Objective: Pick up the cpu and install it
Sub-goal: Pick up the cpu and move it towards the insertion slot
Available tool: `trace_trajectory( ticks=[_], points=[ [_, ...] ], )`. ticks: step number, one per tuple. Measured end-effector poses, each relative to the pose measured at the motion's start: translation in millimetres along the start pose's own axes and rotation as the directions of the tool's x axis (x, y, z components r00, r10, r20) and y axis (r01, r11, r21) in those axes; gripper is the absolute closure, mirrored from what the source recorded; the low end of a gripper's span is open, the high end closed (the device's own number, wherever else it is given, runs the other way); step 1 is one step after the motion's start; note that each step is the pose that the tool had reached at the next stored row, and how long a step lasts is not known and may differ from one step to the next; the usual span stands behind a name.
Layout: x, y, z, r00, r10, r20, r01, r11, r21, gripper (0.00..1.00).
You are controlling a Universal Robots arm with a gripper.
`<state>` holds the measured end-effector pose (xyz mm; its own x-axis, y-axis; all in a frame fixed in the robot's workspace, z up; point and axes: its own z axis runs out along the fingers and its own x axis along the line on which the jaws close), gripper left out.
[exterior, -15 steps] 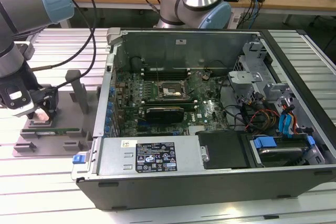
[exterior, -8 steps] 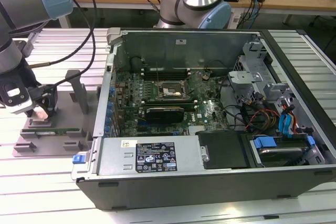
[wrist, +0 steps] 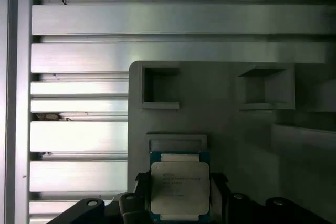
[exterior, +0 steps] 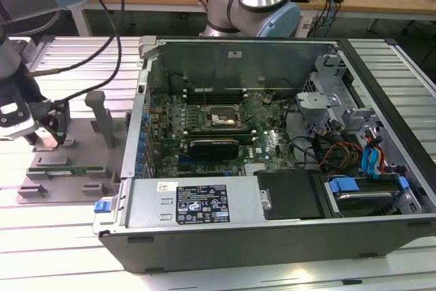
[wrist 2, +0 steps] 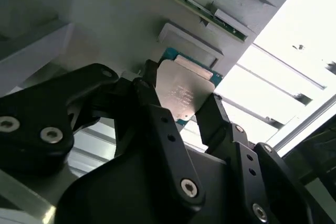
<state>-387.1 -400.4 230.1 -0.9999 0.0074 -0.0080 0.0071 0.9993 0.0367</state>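
cpu: the cpu [wrist 2: 185, 94] [wrist: 180, 186] sits between the two black fingers of the hand, shiny silver plate facing both wrist cameras, its blue-green rim showing at the edges.
hand: the hand [wrist 2: 181, 90] [wrist: 180, 182] [exterior: 49, 134] is closed down to the chip's width, one finger [wrist 2: 152, 103] on each opposite edge, gripping it.
lift: I cannot tell whether the chip rests on the holder or hangs just above it.
holder: a grey parts tray [exterior: 78, 146] [wrist: 236, 129] [wrist 2: 105, 14] lies right under the chip, with a raised rectangular frame [wrist: 177, 142] just beside it and two square pockets further off.
memory stick: a long green stick [exterior: 60, 168] [wrist 2: 195, 4] lies in the same tray, near the hand.
desk: the ribbed aluminium desk [exterior: 54, 236] [wrist: 79, 135] carries the tray and the computer.
computer: the open case [exterior: 272, 226] is on the exterior view's right of the tray, well apart from the hand.
socket: the square socket [exterior: 225, 121] on the green motherboard [exterior: 267, 146] stands uncovered inside the case.
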Motion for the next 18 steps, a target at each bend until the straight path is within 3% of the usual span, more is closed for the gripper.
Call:
trace_trajectory(
  ticks=[5, 18],
  points=[
    [-0.3, 1.3, -31.7, 1.0000, 0.000, -0.0001, 0.000, 1.0000, 0.0000, 0.45],
    [-0.5, 2.7, -64.7, 1.0000, 0.000, 0.0002, 0.000, 1.0000, -0.0009, 0.45]
  ],
)
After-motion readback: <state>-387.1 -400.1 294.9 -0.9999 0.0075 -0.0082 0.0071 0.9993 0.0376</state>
